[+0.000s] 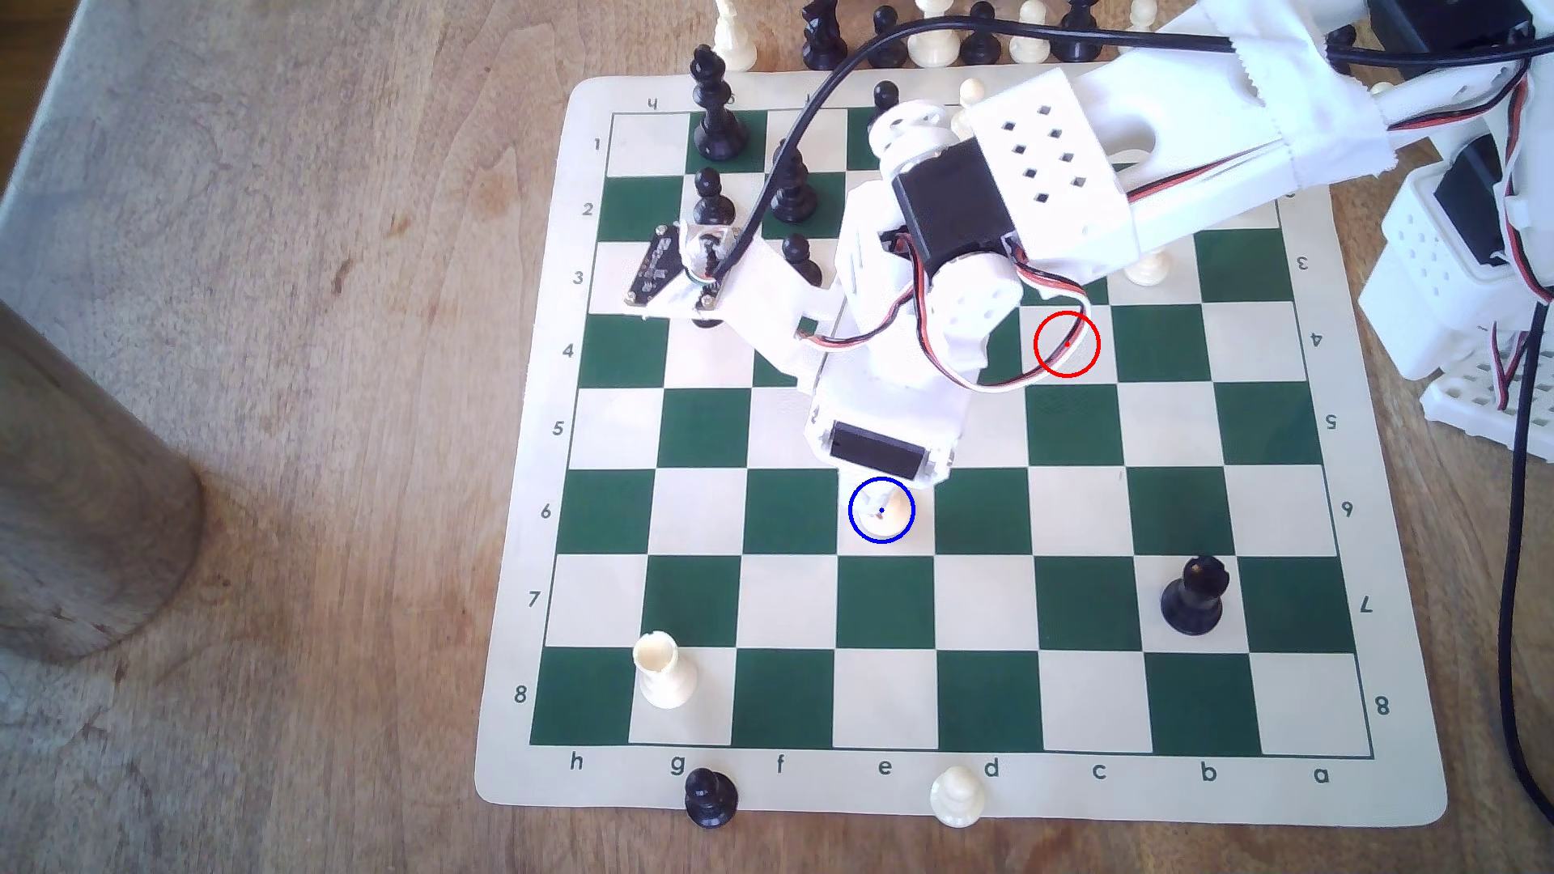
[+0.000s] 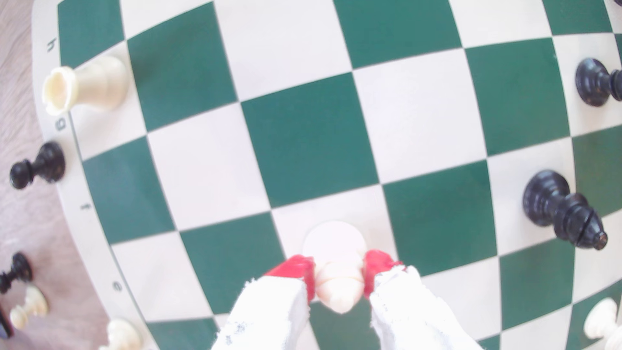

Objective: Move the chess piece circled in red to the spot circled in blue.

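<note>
The chess piece is a cream bishop-like piece inside the blue ring, on the cream square e6 that is the spot. In the wrist view the chess piece stands upright with its round base on the cream square. My gripper is shut on its body, with a red-tipped finger on each side. In the exterior view my gripper hangs straight over the piece and hides most of it. The red ring lies on my arm's wire over a cream square, c4.
A cream rook stands on g8 and a black piece on b7. A black pawn and a cream piece sit on the board's near border. Black pieces cluster at the far left. A brown cylinder stands off the board.
</note>
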Robot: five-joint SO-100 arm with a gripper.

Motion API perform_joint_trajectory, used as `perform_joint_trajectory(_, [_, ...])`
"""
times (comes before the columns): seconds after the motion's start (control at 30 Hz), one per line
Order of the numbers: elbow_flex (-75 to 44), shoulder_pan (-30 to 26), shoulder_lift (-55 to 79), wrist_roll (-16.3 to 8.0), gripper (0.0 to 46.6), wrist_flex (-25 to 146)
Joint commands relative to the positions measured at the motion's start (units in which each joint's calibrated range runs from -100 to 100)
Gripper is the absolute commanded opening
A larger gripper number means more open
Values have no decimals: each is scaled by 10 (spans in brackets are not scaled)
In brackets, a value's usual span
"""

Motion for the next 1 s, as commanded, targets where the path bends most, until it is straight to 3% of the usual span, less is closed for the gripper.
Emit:
perform_joint_trajectory(0.0, [-54, 5, -11, -3, 1, -6])
perform_joint_trajectory(0.13, [-53, 5, -13, 0, 9, 0])
perform_joint_trajectory(0.2, [-52, 4, -13, 1, 65, 14])
perform_joint_trajectory(0.37, [-51, 3, -17, 3, 136, 30])
perform_joint_trajectory(0.5, [-51, 0, -21, 16, 155, 63])
perform_joint_trajectory(0.97, [53, -19, -151, 18, 184, 88])
